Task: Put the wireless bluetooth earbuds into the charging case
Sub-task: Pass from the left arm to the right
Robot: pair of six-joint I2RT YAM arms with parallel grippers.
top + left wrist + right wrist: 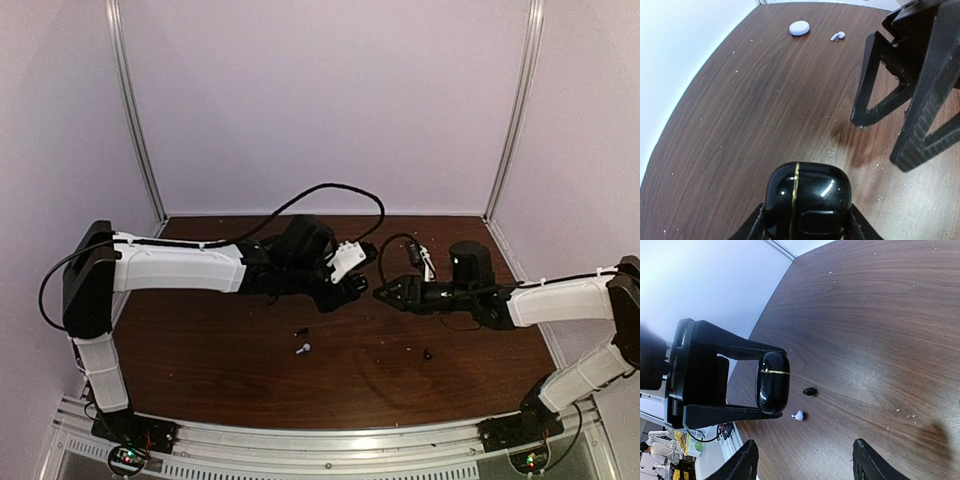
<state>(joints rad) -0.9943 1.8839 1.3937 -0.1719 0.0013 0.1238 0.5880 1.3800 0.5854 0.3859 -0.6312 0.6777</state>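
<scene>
My left gripper (807,222) is shut on a glossy black charging case (807,200) with a gold seam, closed and held above the table. It also shows in the right wrist view (773,382), between the left fingers. My right gripper (805,465) is open and empty, facing the case from close by (382,293). A black earbud (810,391) and a white earbud (798,415) lie on the table under the case, also in the top view (300,332) (303,349). Another black earbud (428,353) lies to the right. A second white earbud (838,36) lies at the right side.
A white oval case-like object (799,28) lies near the right wall next to the white bud. The right gripper's fingers (920,120) stand close in front of the left gripper. White walls enclose the brown wooden table (220,370). A black cable (340,190) loops above the left arm.
</scene>
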